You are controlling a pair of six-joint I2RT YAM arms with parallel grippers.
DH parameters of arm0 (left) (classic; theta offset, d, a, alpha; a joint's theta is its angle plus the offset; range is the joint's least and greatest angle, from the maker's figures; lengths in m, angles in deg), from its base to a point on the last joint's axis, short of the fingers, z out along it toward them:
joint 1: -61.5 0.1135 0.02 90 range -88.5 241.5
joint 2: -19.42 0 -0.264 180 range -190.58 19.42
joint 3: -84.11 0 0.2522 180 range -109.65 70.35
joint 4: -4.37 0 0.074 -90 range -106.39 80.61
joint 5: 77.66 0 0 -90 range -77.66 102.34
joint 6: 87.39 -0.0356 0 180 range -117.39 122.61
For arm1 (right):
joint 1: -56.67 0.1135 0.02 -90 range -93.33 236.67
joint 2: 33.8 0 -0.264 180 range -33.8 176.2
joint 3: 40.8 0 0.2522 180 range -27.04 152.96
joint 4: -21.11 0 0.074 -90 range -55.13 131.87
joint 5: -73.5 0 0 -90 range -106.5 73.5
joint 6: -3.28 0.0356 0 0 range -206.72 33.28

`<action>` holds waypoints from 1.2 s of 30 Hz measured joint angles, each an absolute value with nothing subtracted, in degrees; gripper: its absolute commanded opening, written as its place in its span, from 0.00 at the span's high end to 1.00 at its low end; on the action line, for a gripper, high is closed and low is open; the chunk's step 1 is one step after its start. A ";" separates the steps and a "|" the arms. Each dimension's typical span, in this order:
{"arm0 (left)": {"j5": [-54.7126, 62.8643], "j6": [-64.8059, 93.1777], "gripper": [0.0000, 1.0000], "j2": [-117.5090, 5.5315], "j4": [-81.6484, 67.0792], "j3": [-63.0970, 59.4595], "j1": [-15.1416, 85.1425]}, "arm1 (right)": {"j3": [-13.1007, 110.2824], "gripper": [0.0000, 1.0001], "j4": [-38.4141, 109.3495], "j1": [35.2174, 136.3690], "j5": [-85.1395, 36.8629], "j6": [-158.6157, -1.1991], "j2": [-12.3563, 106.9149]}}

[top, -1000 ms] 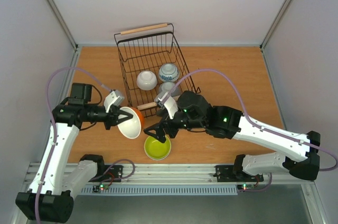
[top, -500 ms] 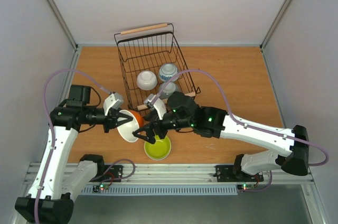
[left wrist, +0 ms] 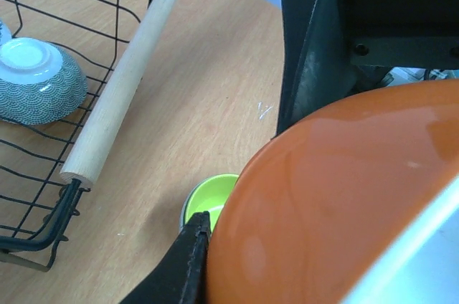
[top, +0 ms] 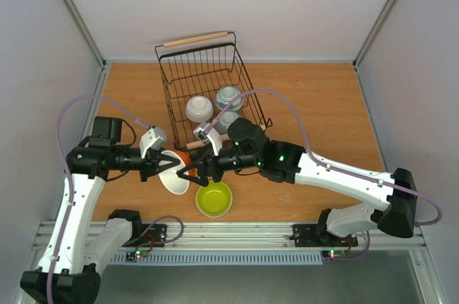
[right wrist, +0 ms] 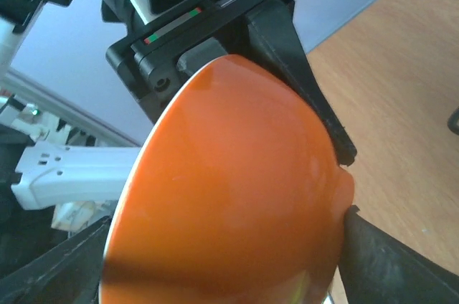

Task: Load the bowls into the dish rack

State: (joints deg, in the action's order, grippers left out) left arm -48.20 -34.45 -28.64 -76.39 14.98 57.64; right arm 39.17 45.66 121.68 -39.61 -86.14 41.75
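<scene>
- Right gripper (top: 192, 172) had its jaws spread wide on either side of the orange bowl (top: 183, 158), just in front of the dish rack's (top: 196, 39) near handle. Couldn't tell if the pads were actually touching it yet.
- Left gripper (top: 165, 163) was pinched shut on that bowl's rim, holding it tipped up in the air off the rack's near-left corner.
- Green bowl (top: 214, 199) sat by itself a bit further out in front of the rack. A white bowl (top: 199, 109) and a blue-patterned bowl (top: 229, 96) were already inside it.
- Handling guess: it looked glazed, so rigid, slick, chippable and fairly light. A rim pinch seems like the sane hold, one finger in and one out, on the side away from the other gripper.
- Versus a second before: the right gripper had been hanging over the green bowl with its jaws at their widest. It swung over to the orange one and the jaws started narrowing. The orange bowl itself drifted slightly further from the rack.
</scene>
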 measured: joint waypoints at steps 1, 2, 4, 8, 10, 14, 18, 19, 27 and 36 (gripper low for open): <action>-48.02 -34.36 0.99 -28.57 -76.41 14.95 57.66 | 38.93 0.32 45.16 121.26 -40.94 -85.62 41.90; -47.45 -34.19 0.99 -28.57 -76.26 14.95 57.77 | 38.65 0.35 44.61 120.61 -42.28 -84.02 42.16; -45.84 -33.86 0.99 -28.59 -76.26 14.95 58.14 | 37.99 0.42 43.19 119.58 -44.11 -81.88 42.86; -42.51 -32.79 1.00 -28.72 -76.92 14.95 58.76 | 36.88 0.76 40.06 117.37 -49.36 -78.65 45.09; -41.99 -32.31 0.99 -28.72 -77.37 14.95 58.89 | 36.86 0.97 39.41 116.83 -51.09 -77.73 45.75; -41.25 -31.70 1.00 -28.72 -78.29 14.95 58.91 | 36.86 0.99 39.08 116.32 -53.05 -76.90 46.45; -41.09 -31.15 0.80 -28.64 -78.27 14.95 58.91 | 36.86 0.99 39.15 116.24 -53.32 -76.79 46.49; -41.00 -30.93 0.58 -28.57 -78.14 14.95 58.89 | 36.94 0.99 39.28 116.22 -53.25 -77.03 46.49; -43.87 -28.38 0.01 -25.40 -71.41 16.00 57.66 | 40.22 0.99 45.62 116.02 -51.76 -80.83 46.16; -35.10 -19.79 0.01 -18.19 -59.78 20.57 57.66 | 48.35 0.99 59.38 110.71 -43.41 -87.21 46.21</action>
